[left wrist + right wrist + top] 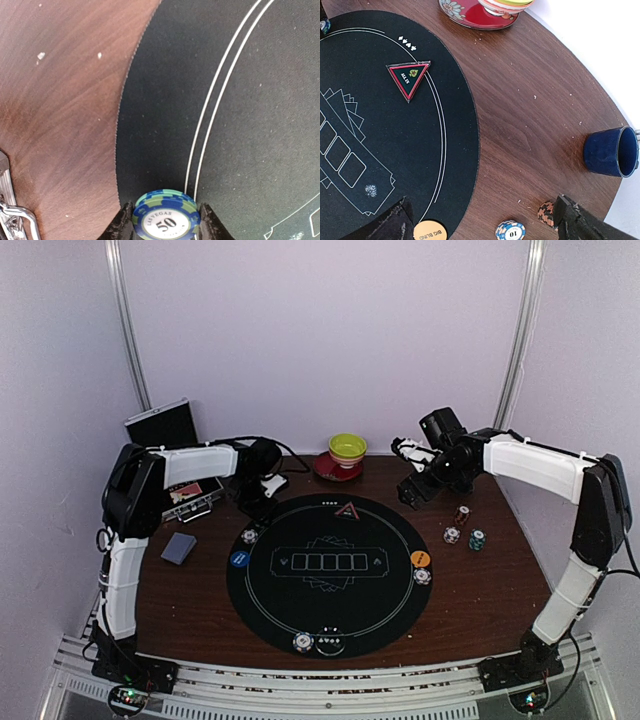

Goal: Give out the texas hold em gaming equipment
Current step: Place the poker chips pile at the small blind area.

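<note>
Blue-green chip (166, 217), marked 50, is pinched between the left gripper's (166, 227) fingers (121, 226), over the black mat (165, 100) near its edge with the wooden table (60, 125). The right gripper (485, 225) hangs with fingers (392, 225) spread wide over the mat's right edge. By them lie an orange disc (429, 231), a 10 chip (510, 231) and a striped chip (546, 212). Cards (180, 548) lie left of the mat.

The bowl (347, 448) stands behind the mat (270, 602), cards (180, 548) left of it, chips (452, 535) right.
</note>
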### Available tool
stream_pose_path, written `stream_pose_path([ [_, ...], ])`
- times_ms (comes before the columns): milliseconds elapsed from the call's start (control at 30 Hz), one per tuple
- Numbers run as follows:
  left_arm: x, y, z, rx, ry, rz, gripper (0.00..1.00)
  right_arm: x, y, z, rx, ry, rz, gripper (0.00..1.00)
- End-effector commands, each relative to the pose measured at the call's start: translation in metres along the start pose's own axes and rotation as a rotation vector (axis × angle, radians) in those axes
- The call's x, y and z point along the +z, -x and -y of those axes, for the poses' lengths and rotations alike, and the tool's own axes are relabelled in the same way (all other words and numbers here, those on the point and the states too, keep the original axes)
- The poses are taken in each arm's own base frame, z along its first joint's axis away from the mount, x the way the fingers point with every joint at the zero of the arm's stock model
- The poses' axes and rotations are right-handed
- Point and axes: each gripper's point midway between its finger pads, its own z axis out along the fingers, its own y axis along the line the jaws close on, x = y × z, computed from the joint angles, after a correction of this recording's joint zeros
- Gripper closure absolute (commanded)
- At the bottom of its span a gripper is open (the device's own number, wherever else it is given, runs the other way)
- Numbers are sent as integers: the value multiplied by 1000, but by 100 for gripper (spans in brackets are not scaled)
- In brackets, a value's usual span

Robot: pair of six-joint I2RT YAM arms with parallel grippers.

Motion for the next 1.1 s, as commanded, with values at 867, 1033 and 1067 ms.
stream_pose_path([
  [867,13,-15,-6,-7,24,-51,35,-8,3,9,21,-35,23,1],
  [1033,2,-4,-11,-13,45,-19,27,-8,3,9,23,-35,24,1],
  [1067,-2,0,-12,-18,50,-6,25,-8,3,9,23,-36,23,1],
])
